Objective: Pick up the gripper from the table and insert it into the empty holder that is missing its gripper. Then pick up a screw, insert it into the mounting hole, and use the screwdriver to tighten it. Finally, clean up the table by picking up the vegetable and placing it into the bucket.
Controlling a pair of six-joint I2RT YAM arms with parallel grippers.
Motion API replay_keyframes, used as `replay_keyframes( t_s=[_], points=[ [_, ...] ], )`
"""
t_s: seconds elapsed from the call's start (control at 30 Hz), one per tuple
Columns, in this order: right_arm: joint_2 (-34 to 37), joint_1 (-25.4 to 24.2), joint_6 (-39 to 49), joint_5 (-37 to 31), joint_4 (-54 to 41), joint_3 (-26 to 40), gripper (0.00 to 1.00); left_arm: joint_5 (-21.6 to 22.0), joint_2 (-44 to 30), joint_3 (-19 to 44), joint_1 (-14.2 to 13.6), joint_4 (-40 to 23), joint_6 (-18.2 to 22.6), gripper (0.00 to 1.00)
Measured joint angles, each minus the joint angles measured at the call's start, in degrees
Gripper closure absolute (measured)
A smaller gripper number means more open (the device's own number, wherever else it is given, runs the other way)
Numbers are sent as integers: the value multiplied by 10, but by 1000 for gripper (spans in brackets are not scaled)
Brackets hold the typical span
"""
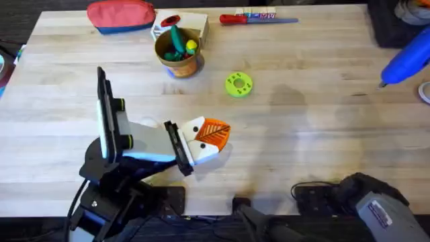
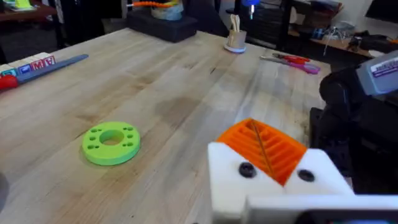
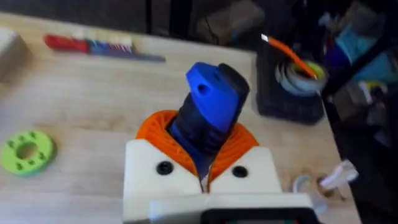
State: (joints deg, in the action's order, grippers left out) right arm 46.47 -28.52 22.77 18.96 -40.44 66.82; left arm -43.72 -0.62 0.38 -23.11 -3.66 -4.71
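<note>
We see the screwdriver (image 1: 406,62) cut off by the overhead view's right edge; in the right wrist view its bit is hidden between the right gripper (image 3: 202,163) pads. The right arm (image 1: 376,205) appears blurred.

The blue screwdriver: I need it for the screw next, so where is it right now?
The blue screwdriver is clamped in the right claw, raised at the table's far right edge in the overhead view.

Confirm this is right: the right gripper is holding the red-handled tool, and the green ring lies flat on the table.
Not quite. The right gripper holds the blue screwdriver, as the right wrist view shows; the red-handled tool lies on the table. The green ring does lie flat.
</note>
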Motion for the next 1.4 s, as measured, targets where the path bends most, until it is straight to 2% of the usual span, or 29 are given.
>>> replay_keyframes(
  t_s=[0.13,0.23,0.37,0.5,0.7,0.83,1.0,1.2,1.4],
  points=[
    [-74,30,-69,40,105,-87,994,0,0,0,0,0,0,994],
    [-118,71,-142,65,209,-163,994,0,0,0,0,0,0,994],
    [-153,156,-220,93,346,-255,994,0,0,0,0,0,0,994],
    [-154,275,-259,105,458,-308,994,0,0,0,0,0,0,994],
    [-115,449,-273,113,575,-318,994,0,0,0,0,0,0,994],
    [-69,544,-269,115,664,-318,994,0,0,0,0,0,0,994],
    [-6,639,-265,119,747,-318,994,0,0,0,0,0,0,994],
    [52,712,-244,120,796,-318,994,0,0,0,0,0,0,994],
    [71,731,-196,122,795,-318,994,0,0,0,0,0,0,994]
  ],
)
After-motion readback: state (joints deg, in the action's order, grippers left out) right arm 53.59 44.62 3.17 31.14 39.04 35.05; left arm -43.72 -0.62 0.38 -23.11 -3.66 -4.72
